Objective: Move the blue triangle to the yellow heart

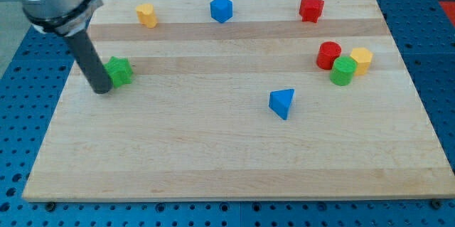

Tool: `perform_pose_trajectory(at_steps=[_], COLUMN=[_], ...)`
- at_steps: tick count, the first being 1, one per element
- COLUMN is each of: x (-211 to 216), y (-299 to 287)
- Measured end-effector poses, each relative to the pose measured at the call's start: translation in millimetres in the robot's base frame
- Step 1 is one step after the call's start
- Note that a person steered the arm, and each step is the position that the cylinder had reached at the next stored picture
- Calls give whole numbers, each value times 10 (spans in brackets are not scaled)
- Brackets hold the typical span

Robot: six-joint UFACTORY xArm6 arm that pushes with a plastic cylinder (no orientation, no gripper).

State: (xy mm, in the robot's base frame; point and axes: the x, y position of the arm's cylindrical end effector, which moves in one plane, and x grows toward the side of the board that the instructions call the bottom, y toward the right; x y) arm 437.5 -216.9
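Observation:
The blue triangle (pixel 281 102) lies on the wooden board (pixel 213 156), right of the middle. The yellow heart (pixel 146 15) sits near the view's top edge, left of centre. My tip (pixel 102 89) rests on the board at the view's left, touching or almost touching the left side of a green star (pixel 119 70). The tip is far left of the blue triangle and below the yellow heart.
A blue cube-like block (pixel 221 8) and a red star (pixel 311 8) sit along the view's top. A red cylinder (pixel 328 55), a green cylinder (pixel 343 71) and a yellow block (pixel 361 60) cluster at the view's right.

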Motion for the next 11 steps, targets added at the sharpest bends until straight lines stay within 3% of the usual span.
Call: perform_pose_trajectory(at_steps=[5,6,11], x=[-37,125,271], y=[295,505,2580])
